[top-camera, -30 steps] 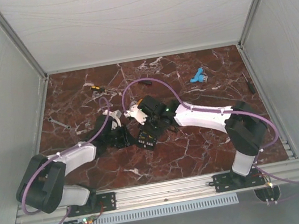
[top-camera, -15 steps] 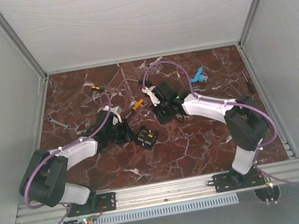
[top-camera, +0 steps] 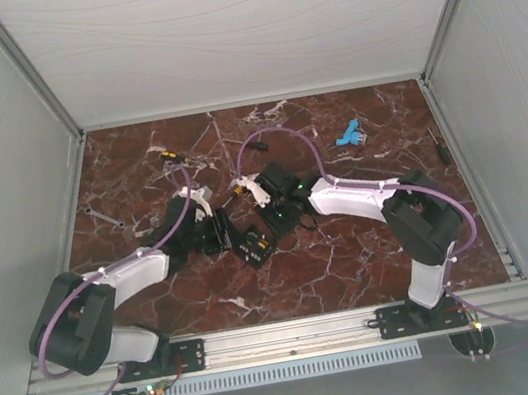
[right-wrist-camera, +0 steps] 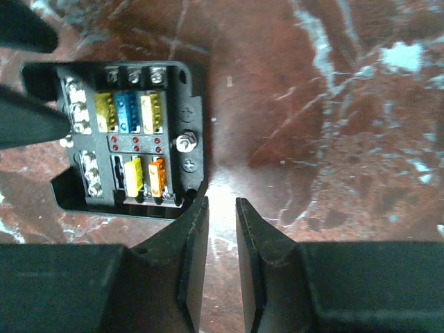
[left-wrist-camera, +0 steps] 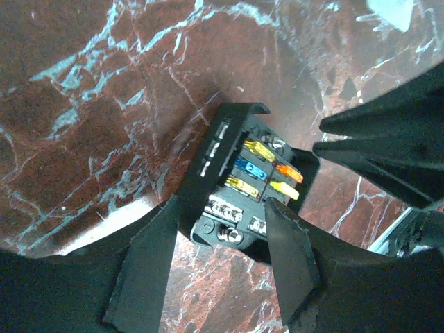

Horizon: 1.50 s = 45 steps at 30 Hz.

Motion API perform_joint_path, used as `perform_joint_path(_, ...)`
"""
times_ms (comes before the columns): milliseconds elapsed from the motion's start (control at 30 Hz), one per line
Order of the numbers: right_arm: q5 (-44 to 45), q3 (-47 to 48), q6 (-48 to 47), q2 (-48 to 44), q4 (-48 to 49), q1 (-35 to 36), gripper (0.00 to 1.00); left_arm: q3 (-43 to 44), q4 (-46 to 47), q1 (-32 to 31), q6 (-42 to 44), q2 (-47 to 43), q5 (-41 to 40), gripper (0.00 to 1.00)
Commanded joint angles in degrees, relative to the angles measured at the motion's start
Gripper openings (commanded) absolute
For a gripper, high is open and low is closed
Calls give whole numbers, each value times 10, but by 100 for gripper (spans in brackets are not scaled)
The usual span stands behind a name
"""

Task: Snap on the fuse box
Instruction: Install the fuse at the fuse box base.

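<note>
While my left end effector (left-wrist-camera: 223, 205) straddles the fuse box (left-wrist-camera: 246, 173), open, my right end effector (right-wrist-camera: 222, 202) is barely parted, empty.

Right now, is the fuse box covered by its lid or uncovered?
Uncovered. The fuse box lies flat, its yellow, blue and orange fuses showing bare in both wrist views; nothing sits over them.
</note>
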Motion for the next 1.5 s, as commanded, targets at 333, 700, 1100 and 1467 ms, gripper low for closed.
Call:
perform_joint_path(333,16,-21,84,-96,-36,36,22,75,41,22,24,84,72,53)
perform_joint_path(700,84,37,147,-52,-58,104,23,56,102,26,29,119,157,46)
perform_joint_path(1100,104,74,156,4,-89,115,19,-5,164,26,8,109,202,43)
perform_joint_path(1467,74,89,153,26,-109,118,11,-27,130,37,18,64,143,58)
